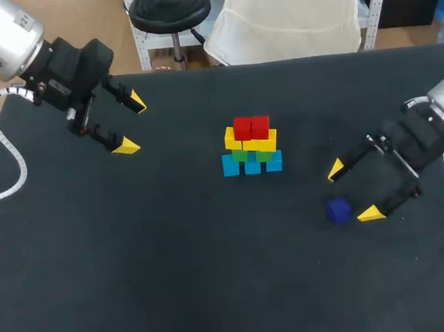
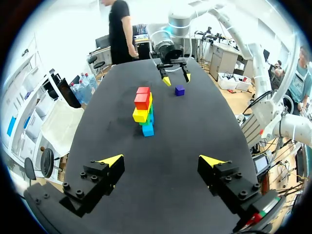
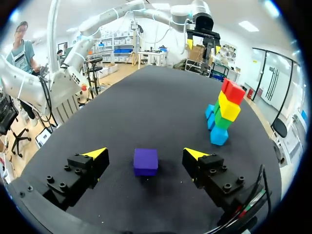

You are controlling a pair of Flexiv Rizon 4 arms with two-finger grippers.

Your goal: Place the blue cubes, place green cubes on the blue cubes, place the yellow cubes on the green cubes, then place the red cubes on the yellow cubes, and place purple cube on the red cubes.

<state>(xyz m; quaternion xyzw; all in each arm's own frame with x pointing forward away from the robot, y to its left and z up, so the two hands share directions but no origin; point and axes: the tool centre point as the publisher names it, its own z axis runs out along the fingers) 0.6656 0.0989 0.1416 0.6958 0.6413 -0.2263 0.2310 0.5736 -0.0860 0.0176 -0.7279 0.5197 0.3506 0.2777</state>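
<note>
Flanking the small purple cube [image 3: 146,162] untouched on the black table [image 1: 139,280], my right gripper [image 3: 145,153] gapes wide; my left gripper [image 1: 132,125] (equally wide) hangs well apart from the 4-layer coloured cube stack [image 1: 251,147].

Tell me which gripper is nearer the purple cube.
Right. The right gripper is open either side of the purple cube, not touching it; the left gripper hangs open beyond the cube stack.

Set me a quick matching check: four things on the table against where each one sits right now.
Things: 1 purple cube; 2 red cubes; 3 blue cubes; 4 left gripper.
Places: A bottom of the stack; B open, off to the side, holding nothing; C between the right gripper's open fingers; D top of the stack.
Pairs: 1-C, 2-D, 3-A, 4-B.
</note>
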